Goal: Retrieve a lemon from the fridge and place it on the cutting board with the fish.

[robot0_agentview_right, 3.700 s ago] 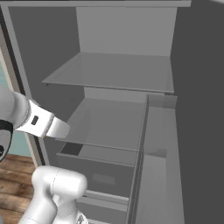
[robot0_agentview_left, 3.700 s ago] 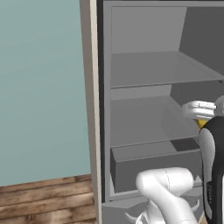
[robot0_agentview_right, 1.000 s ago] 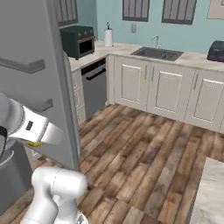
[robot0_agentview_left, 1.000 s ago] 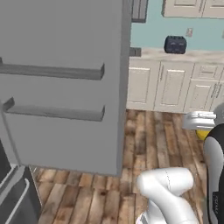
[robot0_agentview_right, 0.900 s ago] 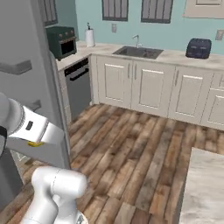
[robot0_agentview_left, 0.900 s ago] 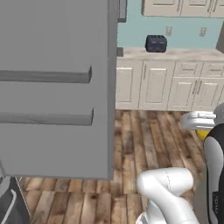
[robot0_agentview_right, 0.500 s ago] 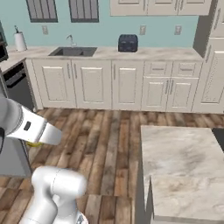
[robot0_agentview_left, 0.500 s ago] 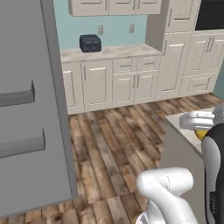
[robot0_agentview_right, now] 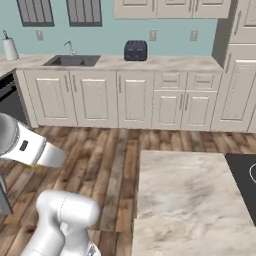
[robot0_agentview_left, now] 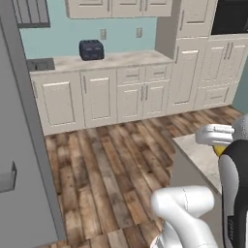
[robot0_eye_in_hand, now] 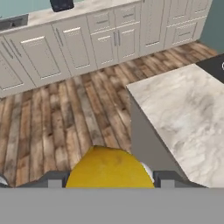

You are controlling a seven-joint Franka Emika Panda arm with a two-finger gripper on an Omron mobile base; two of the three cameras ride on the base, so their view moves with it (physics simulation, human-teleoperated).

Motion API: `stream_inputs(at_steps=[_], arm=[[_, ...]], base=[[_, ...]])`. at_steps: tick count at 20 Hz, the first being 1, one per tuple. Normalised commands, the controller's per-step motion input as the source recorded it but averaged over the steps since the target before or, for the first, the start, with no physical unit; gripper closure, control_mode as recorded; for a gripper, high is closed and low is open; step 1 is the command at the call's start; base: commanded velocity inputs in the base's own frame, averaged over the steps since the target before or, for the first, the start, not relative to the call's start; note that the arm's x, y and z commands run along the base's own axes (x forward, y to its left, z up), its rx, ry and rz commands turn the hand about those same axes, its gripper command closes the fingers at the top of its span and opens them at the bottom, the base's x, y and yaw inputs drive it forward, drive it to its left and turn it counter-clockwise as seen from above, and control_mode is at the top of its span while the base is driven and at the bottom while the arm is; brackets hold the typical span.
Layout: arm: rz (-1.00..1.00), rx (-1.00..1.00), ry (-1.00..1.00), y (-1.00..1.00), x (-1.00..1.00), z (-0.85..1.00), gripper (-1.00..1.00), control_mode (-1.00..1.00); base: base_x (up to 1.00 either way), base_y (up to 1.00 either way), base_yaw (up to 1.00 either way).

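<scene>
The lemon (robot0_eye_in_hand: 109, 168) is a round yellow fruit held low in the hand view, and my gripper (robot0_eye_in_hand: 109, 178) is shut on it, one dark fingertip (robot0_eye_in_hand: 54, 179) on each side. A yellow sliver of the lemon (robot0_agentview_left: 219, 149) also peeks out under the white hand at the right edge of the left base view. The fridge (robot0_agentview_left: 22, 145) shows as a grey door panel along the left of that view. The cutting board and the fish are out of view.
A marble island counter (robot0_agentview_right: 190, 195) lies ahead on the right, with a dark cooktop (robot0_agentview_right: 245, 175) at its far end. Beyond the wooden floor (robot0_agentview_right: 115, 150), cream cabinets line the back wall, carrying a toaster (robot0_agentview_right: 135, 50) and a sink (robot0_agentview_right: 70, 61).
The whole view has swung away from the fridge toward the kitchen, so the camera moved. The island counter has come into view. The lemon stays in the gripper.
</scene>
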Motion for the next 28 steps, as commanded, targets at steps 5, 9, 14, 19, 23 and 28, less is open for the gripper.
stream_inputs(at_steps=[5, 9, 14, 19, 23, 28], arm=[[0.00, 0.00, 0.00, 0.00, 0.00, 0.00, 1.00, 1.00], [0.00, 0.00, 0.00, 0.00, 0.00, 0.00, 1.00, 1.00], [0.00, 0.00, 0.00, 0.00, 0.00, 0.00, 1.00, 1.00], [0.00, 0.00, 0.00, 0.00, 0.00, 0.00, 1.00, 1.00], [0.00, 0.00, 0.00, 0.00, 0.00, 0.00, 1.00, 1.00], [0.00, 0.00, 0.00, 0.00, 0.00, 0.00, 1.00, 1.00]], base=[[0.69, -0.21, 0.11], [0.80, 0.00, 0.08], [1.00, -0.01, 0.15], [1.00, 0.00, 0.16], [1.00, 0.00, 0.15], [1.00, 0.00, 0.14]])
